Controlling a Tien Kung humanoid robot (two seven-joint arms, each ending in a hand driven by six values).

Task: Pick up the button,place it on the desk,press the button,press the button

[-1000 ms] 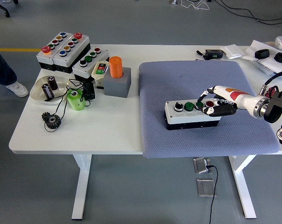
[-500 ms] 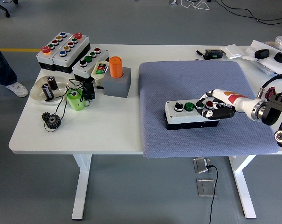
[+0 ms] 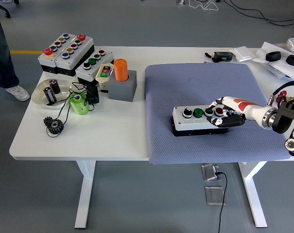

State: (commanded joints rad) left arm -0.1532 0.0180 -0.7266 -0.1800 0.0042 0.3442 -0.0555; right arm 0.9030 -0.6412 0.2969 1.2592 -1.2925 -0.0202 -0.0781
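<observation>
Right now your right hand (image 3: pixel 226 115) sits on the right end of the button box (image 3: pixel 198 119), fingers curled over its top and front edge, pressing a button. That box lies flat on the grey-blue mat (image 3: pixel 212 87) covering the white table (image 3: pixel 88 136). Left arm isn't visible.

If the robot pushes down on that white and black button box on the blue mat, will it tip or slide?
The white-topped black button box looks low, wide and rigid, lying flat, so tipping seems unlikely. The textured blue-grey mat probably resists sliding. The right robot hand is pressing a button at the box's right end, not holding the box.
</observation>
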